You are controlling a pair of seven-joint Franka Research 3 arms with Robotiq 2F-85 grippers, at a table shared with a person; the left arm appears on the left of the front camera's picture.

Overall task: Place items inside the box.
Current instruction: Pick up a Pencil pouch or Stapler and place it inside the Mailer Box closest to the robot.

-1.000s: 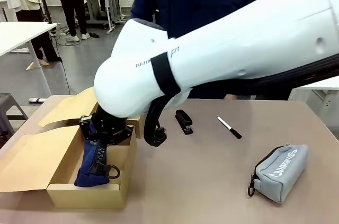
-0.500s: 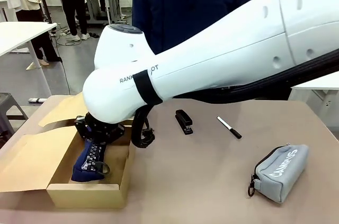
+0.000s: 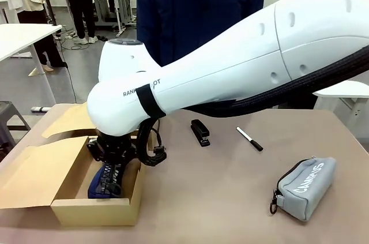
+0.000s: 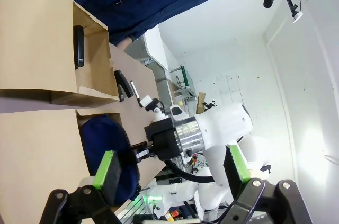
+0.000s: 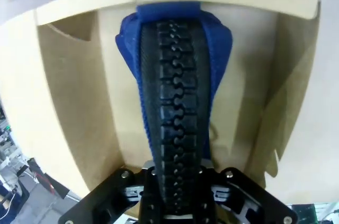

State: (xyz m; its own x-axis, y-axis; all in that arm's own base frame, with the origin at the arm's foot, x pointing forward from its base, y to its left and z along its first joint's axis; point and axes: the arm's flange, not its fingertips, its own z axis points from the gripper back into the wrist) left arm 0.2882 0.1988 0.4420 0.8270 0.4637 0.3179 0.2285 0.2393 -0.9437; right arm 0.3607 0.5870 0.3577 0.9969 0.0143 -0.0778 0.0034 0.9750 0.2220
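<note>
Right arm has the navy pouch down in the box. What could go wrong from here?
1. The right end effector is shut on the navy pouch along its zipper; if the teeth snag when it opens, pulling out could drag the pouch, or the light cardboard box, along.
2. The left end effector is held open well away from the right wrist; only a move by one toward the other could make them bump.
3. A low retreat might sweep the stapler.
</note>
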